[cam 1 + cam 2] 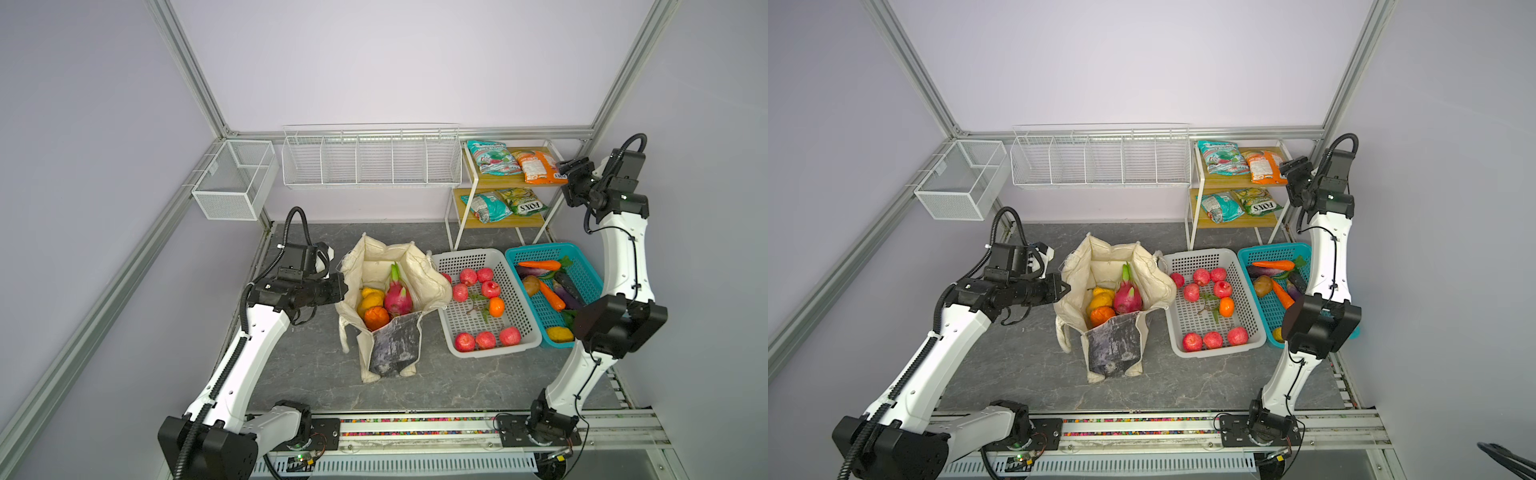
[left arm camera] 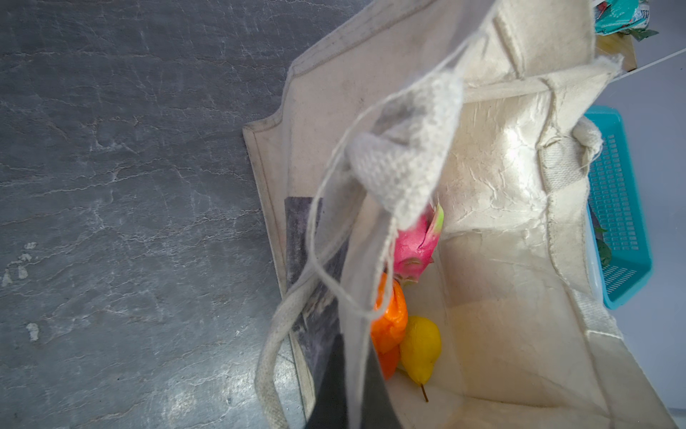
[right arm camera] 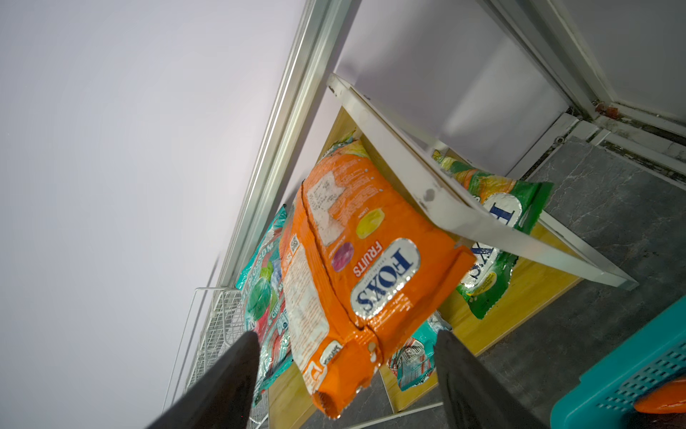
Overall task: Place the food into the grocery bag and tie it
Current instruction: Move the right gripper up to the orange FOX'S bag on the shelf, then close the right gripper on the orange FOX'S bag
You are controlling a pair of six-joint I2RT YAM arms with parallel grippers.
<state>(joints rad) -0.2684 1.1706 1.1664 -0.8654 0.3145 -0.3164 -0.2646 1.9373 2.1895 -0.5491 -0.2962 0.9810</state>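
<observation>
The white perforated basket (image 1: 517,307) of red fruits (image 1: 468,277) sits on the right half of the table (image 1: 316,374), pressed against the right side of the grocery bag (image 1: 424,278). The teal basket (image 1: 582,270) of vegetables (image 1: 552,296) lies just beside it at the right edge. A two-tier shelf (image 1: 460,205) stands in the rear right corner.

On the shelf's top tier the orange snack packet (image 1: 538,166) lies flat with its FOXS logo showing, overlapping a teal packet (image 1: 492,158). In the right wrist view a white frame bar (image 3: 430,193) of the shelf crosses in front of the packet's far side. The right gripper (image 1: 562,167) hovers at the packet's near end, jaws apart, with the packet's corner between them.

The bag stands upright mid-table with its mouth wide. Its dark marbled panel faces the front edge and a loop handle (image 1: 344,336) droops at its front left. Inside are the pink dragon fruit (image 1: 397,297), green tip up, the orange (image 1: 376,318) and the bumpy yellow-orange fruit (image 1: 370,301). The left wrist view adds the small pear-like fruit (image 2: 421,347) on the bag's floor. The left gripper (image 1: 343,286) is clamped on the bag's left rim, with cloth draped over its finger.

Bare table runs in front of the bag to the front edge, along the left edge, and in a strip at the rear between the bag and the shelf.
</observation>
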